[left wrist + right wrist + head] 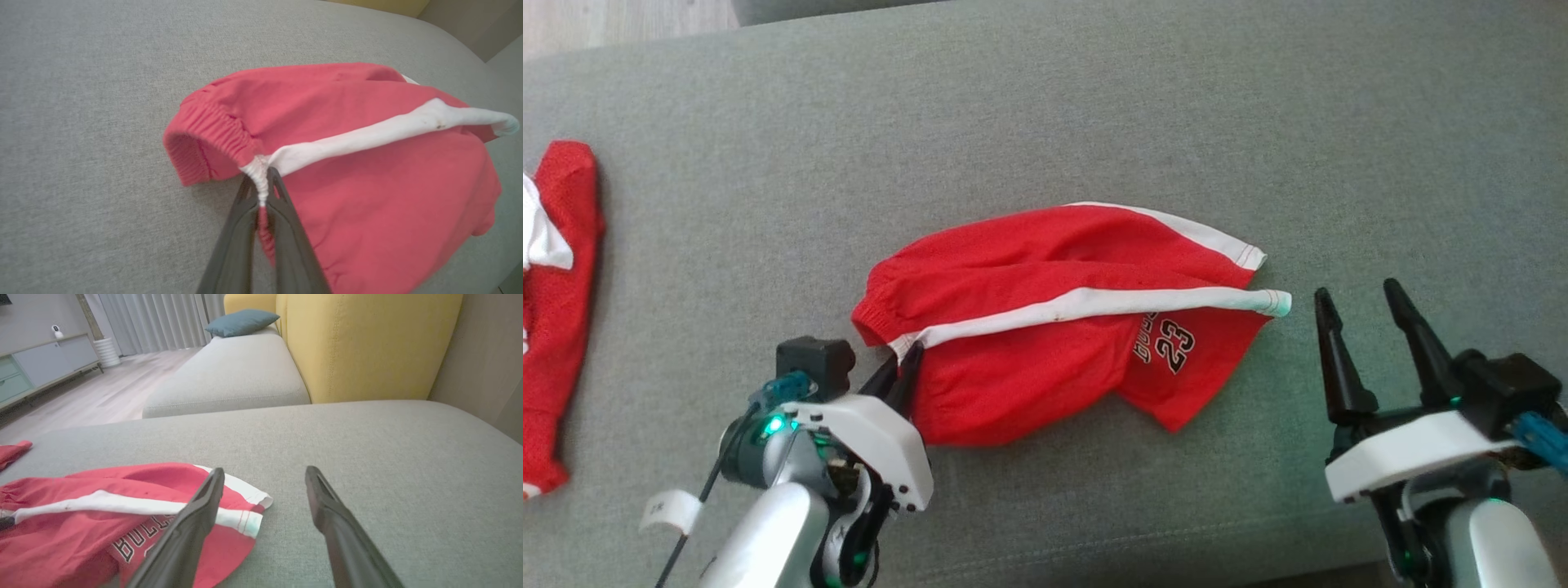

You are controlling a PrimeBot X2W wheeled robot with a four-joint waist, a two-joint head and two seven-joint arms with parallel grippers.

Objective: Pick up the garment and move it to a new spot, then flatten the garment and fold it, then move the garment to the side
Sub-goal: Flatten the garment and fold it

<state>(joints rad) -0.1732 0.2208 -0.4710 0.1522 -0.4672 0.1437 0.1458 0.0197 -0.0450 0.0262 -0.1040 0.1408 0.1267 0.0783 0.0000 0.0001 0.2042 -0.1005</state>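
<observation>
We see two garments: shorts (1045, 343), waistband clamped in left gripper (905, 359) — second garment (560, 310) at left; right gripper (1357, 291) gapes.

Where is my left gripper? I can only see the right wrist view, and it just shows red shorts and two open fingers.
Observer: Your left gripper is shut on the elastic waistband of the red shorts, right where the white stripe ends.
Operator: What's hiding behind my finger, after BULL?
Observer: The letter S, the last one in the team name.
Operator: Is my right gripper touching the shorts?
Observer: It looks not. In the head view the right gripper is open, with a thin strip of grey sofa cushion between it and the stripe's end.
</observation>
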